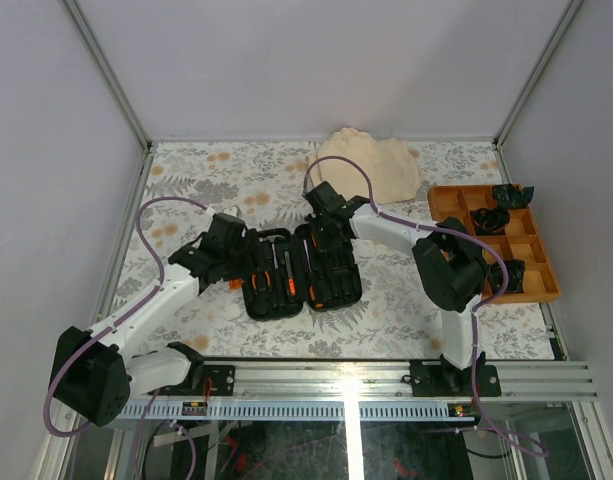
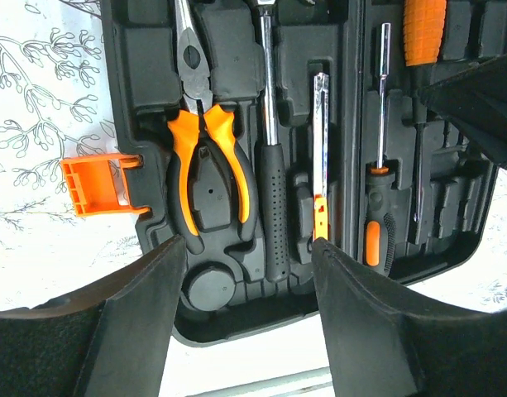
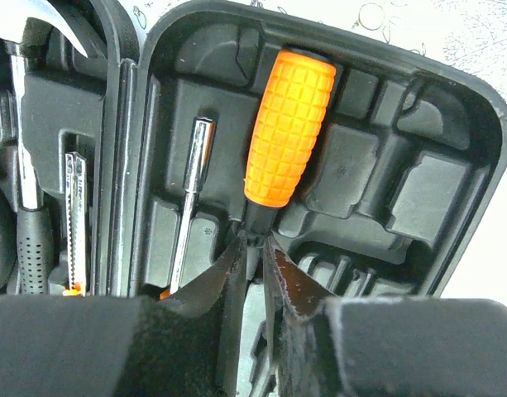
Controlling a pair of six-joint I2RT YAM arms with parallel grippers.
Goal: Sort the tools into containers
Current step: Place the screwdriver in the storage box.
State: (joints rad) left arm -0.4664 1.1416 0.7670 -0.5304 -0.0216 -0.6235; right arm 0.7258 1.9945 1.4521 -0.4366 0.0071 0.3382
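The black tool case (image 1: 331, 293) lies open in the middle of the table. In the left wrist view its left half (image 2: 145, 99) holds orange-handled pliers (image 2: 203, 161), a hammer with a black grip (image 2: 274, 190) and a thin metal tool (image 2: 321, 157). My left gripper (image 2: 249, 281) is open and empty over the case's left side. My right gripper (image 3: 255, 248) is shut on the shaft of an orange-handled screwdriver (image 3: 288, 124) lying over the right half (image 3: 418, 190), beside a metal socket driver (image 3: 191, 198).
An orange latch (image 2: 94, 184) sticks out at the case's left side. A beige cloth (image 1: 371, 165) lies at the back. An orange compartment tray (image 1: 531, 285) with black parts stands at the right. The table has a floral cover (image 1: 201, 165).
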